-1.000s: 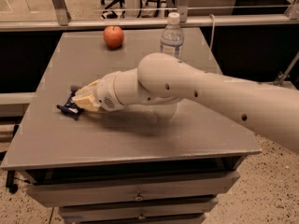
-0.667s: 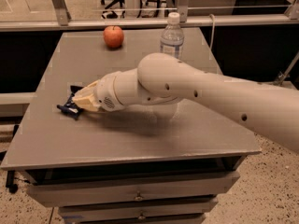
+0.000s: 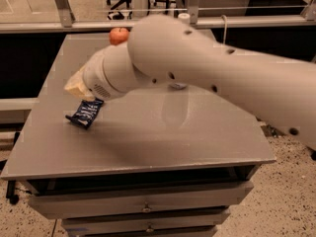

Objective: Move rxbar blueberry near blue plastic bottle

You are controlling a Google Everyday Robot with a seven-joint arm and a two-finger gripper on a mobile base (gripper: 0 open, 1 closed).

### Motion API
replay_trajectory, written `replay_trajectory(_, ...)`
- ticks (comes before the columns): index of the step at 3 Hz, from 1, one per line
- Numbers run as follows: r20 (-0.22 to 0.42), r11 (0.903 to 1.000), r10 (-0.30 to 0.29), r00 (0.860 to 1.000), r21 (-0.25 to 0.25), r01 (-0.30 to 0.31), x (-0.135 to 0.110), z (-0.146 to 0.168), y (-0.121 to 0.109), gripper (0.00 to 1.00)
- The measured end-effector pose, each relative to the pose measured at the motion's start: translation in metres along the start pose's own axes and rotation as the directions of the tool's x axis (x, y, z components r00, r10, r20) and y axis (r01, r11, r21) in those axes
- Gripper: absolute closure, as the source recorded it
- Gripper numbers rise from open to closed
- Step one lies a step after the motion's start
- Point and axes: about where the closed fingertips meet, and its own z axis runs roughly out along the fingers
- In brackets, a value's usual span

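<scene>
The rxbar blueberry (image 3: 85, 113), a dark navy wrapper with white text, lies on the left part of the grey table (image 3: 148, 147). Above it is my gripper (image 3: 81, 94), not holding it, at the end of the big white arm. The blue plastic bottle (image 3: 183, 17) stands at the back right of the table. Only its white cap shows above my arm; the arm hides the rest of it. The bar is well to the left of the bottle and nearer the front.
A red apple (image 3: 118, 35) sits at the table's back edge, left of the bottle. Drawers (image 3: 148, 209) run under the tabletop. A metal rail (image 3: 59, 25) crosses behind the table, with office chairs beyond it.
The arm has risen and now fills more of the view, covering most of the bottle. The bar has stayed on the table and shifted slightly right.
</scene>
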Motion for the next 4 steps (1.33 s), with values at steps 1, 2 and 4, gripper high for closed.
replay_trajectory(1, -0.085, 0.9882, -0.12, 0.989, 0.086, 0.127, -0.056, -0.053, 0.009, 1.0)
replay_trajectory(2, -0.148, 0.9743, -0.158, 0.976, 0.136, 0.179, -0.064, -0.082, 0.007, 0.82)
replay_trajectory(4, -0.137, 0.9683, -0.181, 0.974, 0.149, 0.2, -0.079, -0.09, 0.013, 0.36)
